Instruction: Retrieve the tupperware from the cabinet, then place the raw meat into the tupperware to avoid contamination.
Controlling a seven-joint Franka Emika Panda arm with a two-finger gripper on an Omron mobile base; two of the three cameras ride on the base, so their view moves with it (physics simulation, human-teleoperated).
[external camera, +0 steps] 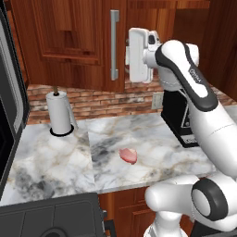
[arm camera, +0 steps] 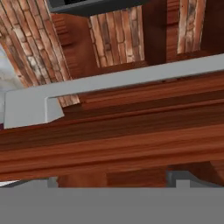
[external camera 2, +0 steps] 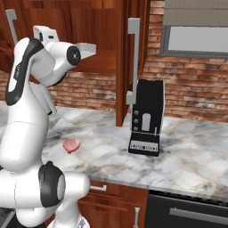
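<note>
While gripper [arm camera: 112, 180] gapes | cabinet [external camera: 69, 41] interior hidden

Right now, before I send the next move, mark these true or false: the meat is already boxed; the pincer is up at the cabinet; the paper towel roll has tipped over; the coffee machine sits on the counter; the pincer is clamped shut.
1. The raw meat is already in a container. False: it lies bare on the marble counter.
2. The pincer is up at the cabinet. True: its camera looks close onto a door edge and a silver handle.
3. The paper towel roll has tipped over. False: it stands upright on its holder.
4. The coffee machine sits on the counter. True.
5. The pincer is clamped shut. False: it is open and holds nothing.
</note>
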